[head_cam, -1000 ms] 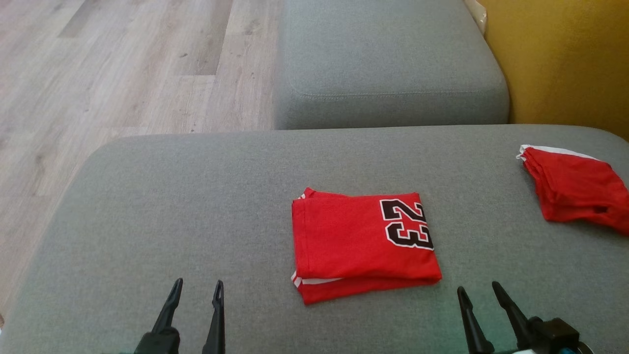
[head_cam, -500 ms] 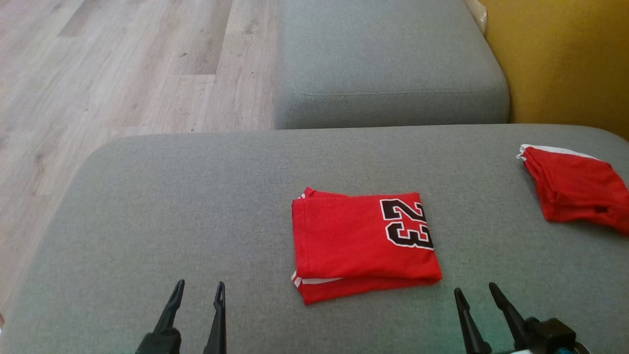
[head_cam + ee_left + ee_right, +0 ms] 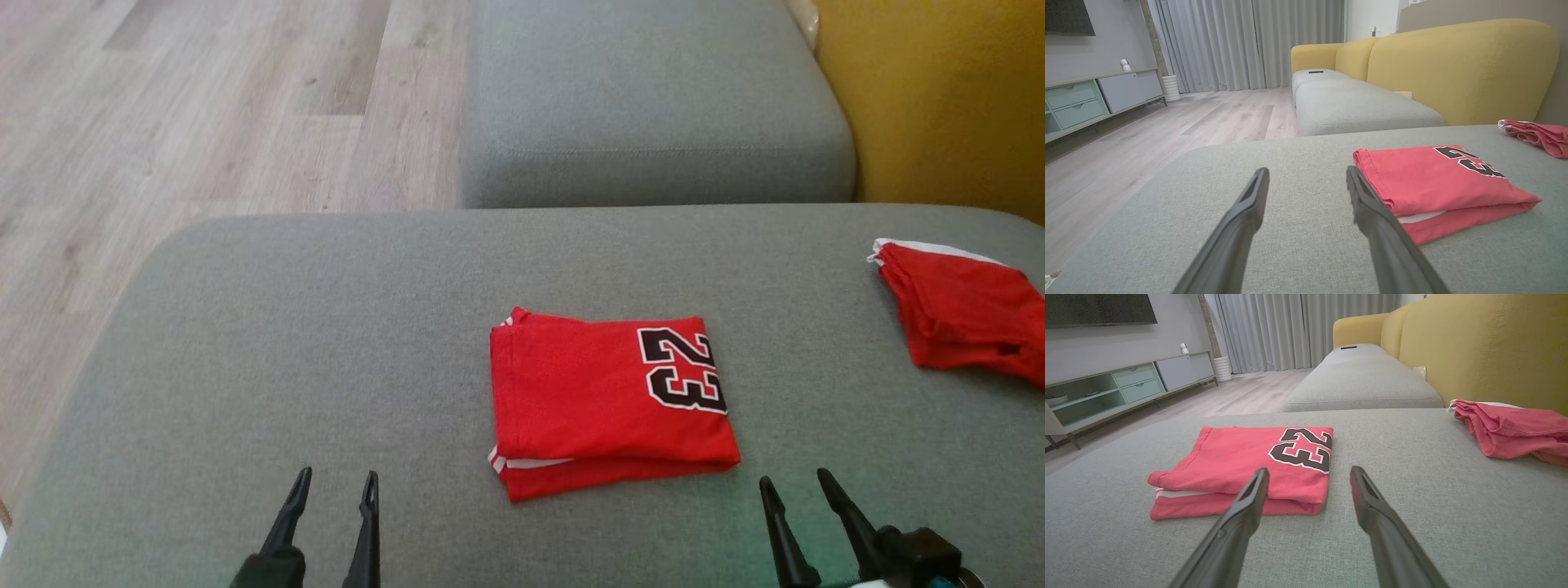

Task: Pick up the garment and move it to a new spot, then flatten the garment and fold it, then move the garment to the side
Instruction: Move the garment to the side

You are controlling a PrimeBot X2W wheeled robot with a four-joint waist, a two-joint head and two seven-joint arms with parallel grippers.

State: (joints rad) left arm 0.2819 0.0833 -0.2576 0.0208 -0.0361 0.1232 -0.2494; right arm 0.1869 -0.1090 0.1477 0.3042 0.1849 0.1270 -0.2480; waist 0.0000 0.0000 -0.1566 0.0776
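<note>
1. The folded red jersey garment with a black, white-edged "23" [image 3: 612, 404] lies flat near the middle of the wide grey woven seat cushion [image 3: 286, 343]. It is already a compact rectangle, so I judge that only the move to the side remains.
2. The left gripper [image 3: 339, 474] sits at about 7 o'clock from the garment, well apart from it. Its two dark tapered fingers are spread wide and hold nothing.
3. The right gripper [image 3: 793, 476] sits at 5 o'clock, near the garment's near edge but not touching it. It is equally wide and empty. Flanking the garment this way probably leaves either arm free to reach in.
4. The layers stack loosely, and white trim peeks out between them at the 7 o'clock corner. The cloth looks soft and matte, so it would likely sag if lifted by one edge.
5. A rumpled red cloth with white trim [image 3: 963, 314] lies at 2 o'clock, just below the yellow upholstered sofa back [image 3: 939, 98].
6. The cushion has a coarse weave and rounded corners. Pale wood-plank floor [image 3: 204, 106] lies at 10 o'clock.
</note>
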